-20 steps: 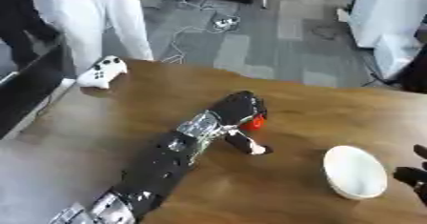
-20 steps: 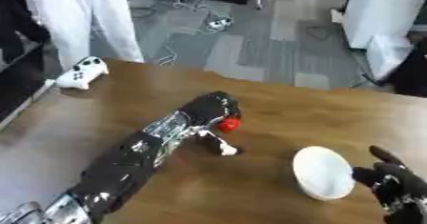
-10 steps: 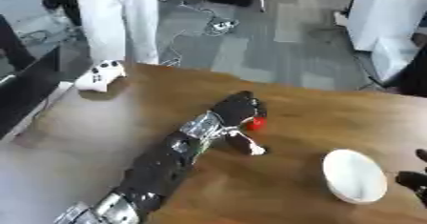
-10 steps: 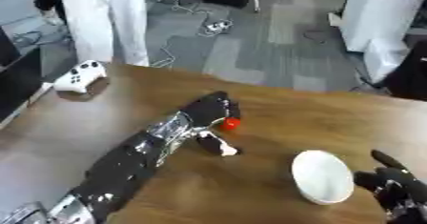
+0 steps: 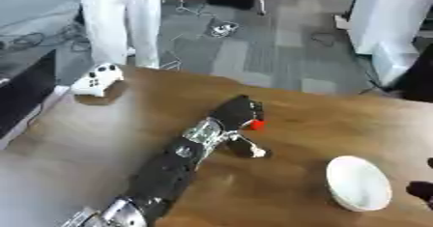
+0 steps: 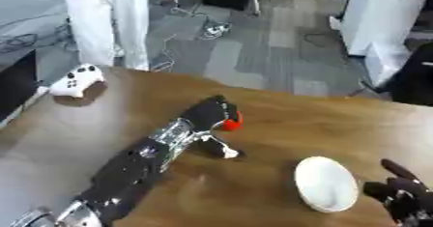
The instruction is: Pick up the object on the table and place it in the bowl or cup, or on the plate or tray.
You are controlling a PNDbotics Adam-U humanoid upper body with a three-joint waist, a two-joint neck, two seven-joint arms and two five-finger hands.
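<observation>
While the left arm [image 5: 173, 165] stretches diagonally from the lower left corner up across the brown tabletop [image 5: 101, 139], its black-and-silver forearm lies low over the wood and ends in the left hand [image 6: 207, 114] near the middle of the surface. That hand is turned palm-down with its fingers [image 5: 251, 110] curled over a small red object [image 6: 231, 121], which peeks out at the hand's right edge; the thumb [image 6: 222, 149] juts out toward the near side, pale at its tip, and rests on or just above the wood. The red object sits at the tabletop's centre, under the curled fingers, though whether it is lifted clear of the wood cannot be told. A white bowl [image 6: 326, 184] lies to the right and nearer the camera, well apart from the hand and tilted in view so its inside faces up. At the lower right corner the right hand [image 6: 406, 197] shows in the right eye view, idle beside the bowl, dark fingers spread and relaxed, holding nothing. A white game controller [image 5: 95, 80] rests near the far left edge of the tabletop, apart from everything else.
</observation>
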